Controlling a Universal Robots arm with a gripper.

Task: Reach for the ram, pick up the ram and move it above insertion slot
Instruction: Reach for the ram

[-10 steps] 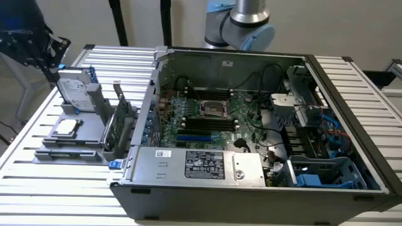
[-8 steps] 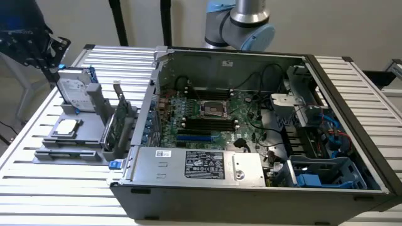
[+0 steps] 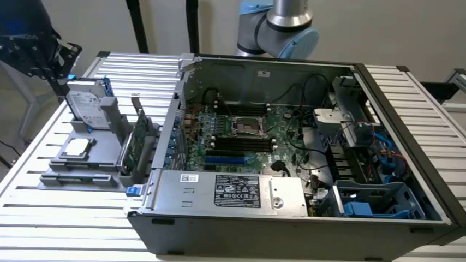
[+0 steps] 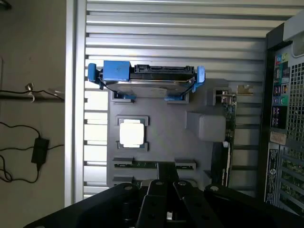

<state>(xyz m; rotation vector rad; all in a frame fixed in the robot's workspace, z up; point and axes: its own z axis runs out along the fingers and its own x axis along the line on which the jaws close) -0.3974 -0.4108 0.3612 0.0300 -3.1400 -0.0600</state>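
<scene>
robotics lab bench, slatted aluminium table (image 3: 51, 215), opened desktop computer case (image 3: 240, 236) with bare motherboard (image 3: 248, 128), grey fixture tray (image 3: 100, 146) holding a hard drive (image 3: 84, 106), robot arm (image 3: 287, 24) behind it, plain pale wall (image 3: 378, 27)

Worktop (image 3: 43, 218) is showing ribbed bare metal slats with a satin sheen. Computer case (image 3: 291, 240) is looking like matt grey painted metal. Power supply box (image 3: 182, 191) is showing dull bare metal and is carrying a printed sticker (image 3: 237, 192). Holder (image 4: 166, 128) is reading as matt grey plastic, smooth. Hard drive (image 4: 147, 86) is showing a metal body, with glossy blue plastic clips (image 4: 116, 70) gripping it. Chip (image 4: 131, 133) is glaring, polished metal. Ram (image 4: 142, 165) is showing green circuit board. Fingers (image 4: 154, 209) are looking matt black.
</scene>
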